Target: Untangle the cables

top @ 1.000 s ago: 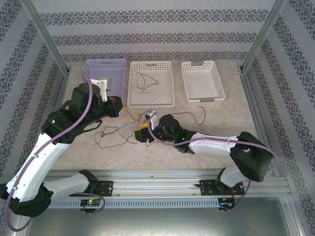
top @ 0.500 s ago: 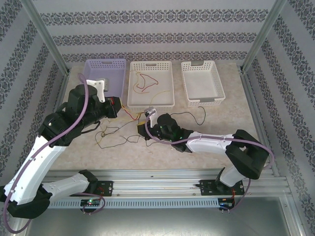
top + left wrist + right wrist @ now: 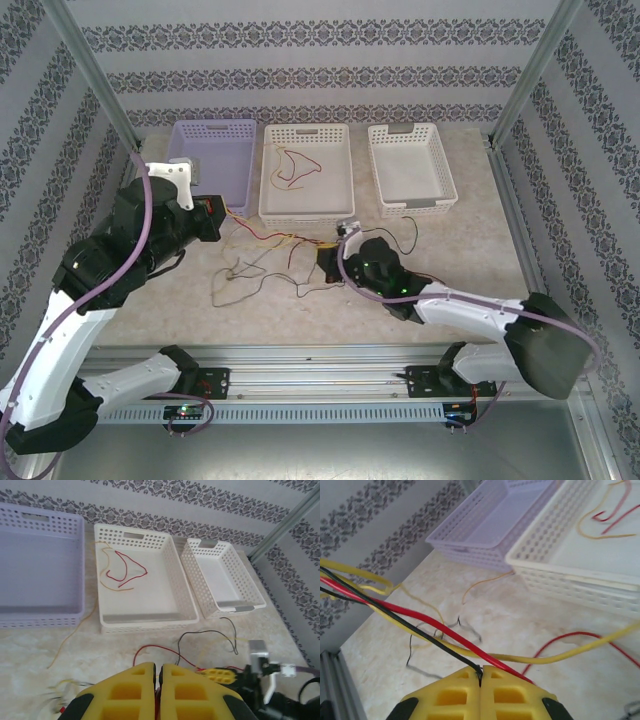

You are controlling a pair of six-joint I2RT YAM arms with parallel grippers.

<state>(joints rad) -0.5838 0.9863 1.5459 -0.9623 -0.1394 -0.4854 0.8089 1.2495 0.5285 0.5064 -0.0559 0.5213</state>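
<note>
The cables are thin red, yellow and black wires. A red and yellow strand (image 3: 270,237) stretches between my two grippers, and loose black loops (image 3: 245,277) lie on the table below it. My left gripper (image 3: 220,219) is shut, and in the left wrist view its yellow fingers (image 3: 135,685) meet with a bit of red in the slit. My right gripper (image 3: 326,259) is shut on the black cable (image 3: 410,625), which enters the seam of its fingers (image 3: 515,690). The red cable (image 3: 420,617) crosses its right finger, and a yellow cable (image 3: 530,657) passes just beyond.
Three baskets stand in a row at the back: purple (image 3: 240,128), white middle (image 3: 305,210) holding a red and a yellow cable (image 3: 293,165), and white right (image 3: 415,205). Another black cable (image 3: 404,236) curls in front of the right basket. Metal frame posts flank the table.
My right gripper has shut on the black cable and moved right. My left arm has drawn back to the left, pulling the strands straighter between the two grippers.
</note>
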